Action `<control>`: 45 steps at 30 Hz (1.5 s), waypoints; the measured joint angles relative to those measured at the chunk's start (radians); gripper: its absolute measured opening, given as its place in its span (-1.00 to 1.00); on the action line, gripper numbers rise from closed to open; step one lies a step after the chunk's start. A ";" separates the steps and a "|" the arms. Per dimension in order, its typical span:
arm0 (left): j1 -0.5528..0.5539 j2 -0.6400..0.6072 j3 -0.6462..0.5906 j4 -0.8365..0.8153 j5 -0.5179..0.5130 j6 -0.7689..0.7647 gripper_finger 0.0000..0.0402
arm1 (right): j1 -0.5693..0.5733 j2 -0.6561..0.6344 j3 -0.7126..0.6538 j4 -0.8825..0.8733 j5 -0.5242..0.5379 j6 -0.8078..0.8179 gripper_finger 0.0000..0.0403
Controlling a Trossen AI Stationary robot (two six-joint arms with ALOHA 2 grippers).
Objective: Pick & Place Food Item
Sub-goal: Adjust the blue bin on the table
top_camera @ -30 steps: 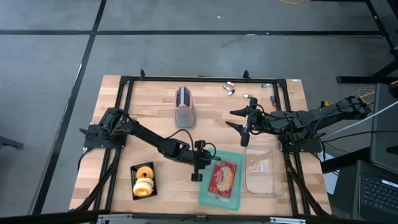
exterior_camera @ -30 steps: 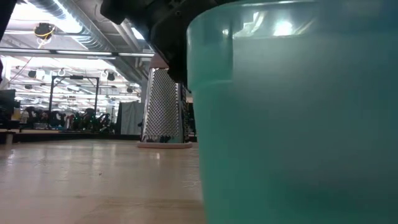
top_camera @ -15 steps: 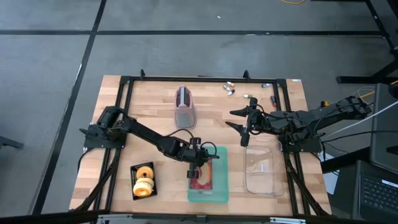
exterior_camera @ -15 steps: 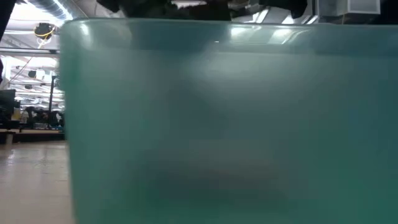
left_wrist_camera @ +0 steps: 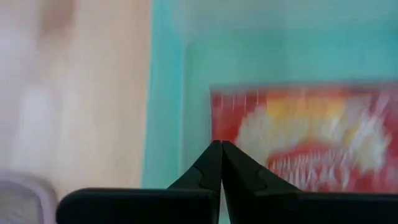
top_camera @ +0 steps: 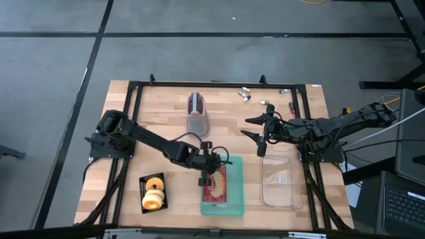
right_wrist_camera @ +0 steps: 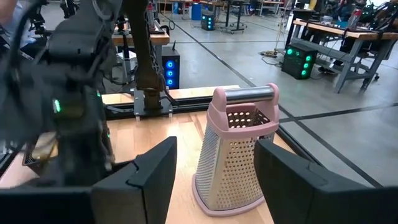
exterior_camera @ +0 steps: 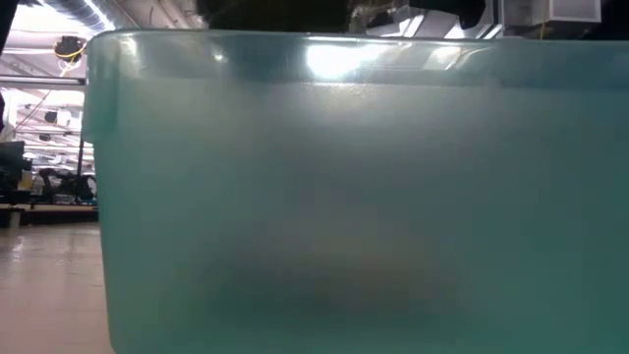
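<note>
We are at the part where the food is in its box. The red food pack lies flat inside the teal tub, near the front of the table, in the middle. Our left gripper hangs over the left edge of the tub, just at the far end of the pack. Its two fingers are pressed tight together, and we see nothing between them, so it holds nothing. In the left wrist view the pack shows right past the fingertips, inside the tub.

Our right gripper waits on the right side, past the clear tray. Its fingers stand wide apart and hold nothing. It faces the pink grater, which stands upright farther back.

The donuts sit in a black tray at the near left.

We think the pack is placed. Next, our left arm should lift straight up and not bump the tub.
</note>
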 joint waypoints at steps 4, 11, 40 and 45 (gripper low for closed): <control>0.000 -0.039 0.002 0.213 -0.002 0.134 -0.99 | 0.000 0.000 0.000 0.000 0.000 0.000 0.05; 0.071 0.000 0.005 0.437 0.182 0.189 -0.99 | 0.000 0.000 0.000 0.006 0.000 0.001 0.05; 0.132 0.388 0.464 0.172 0.367 0.255 -1.00 | -0.002 0.000 0.000 0.008 -0.014 -0.001 0.05; 0.134 0.392 0.465 0.125 0.369 0.252 -0.99 | -0.002 0.000 0.000 0.008 -0.014 -0.002 0.05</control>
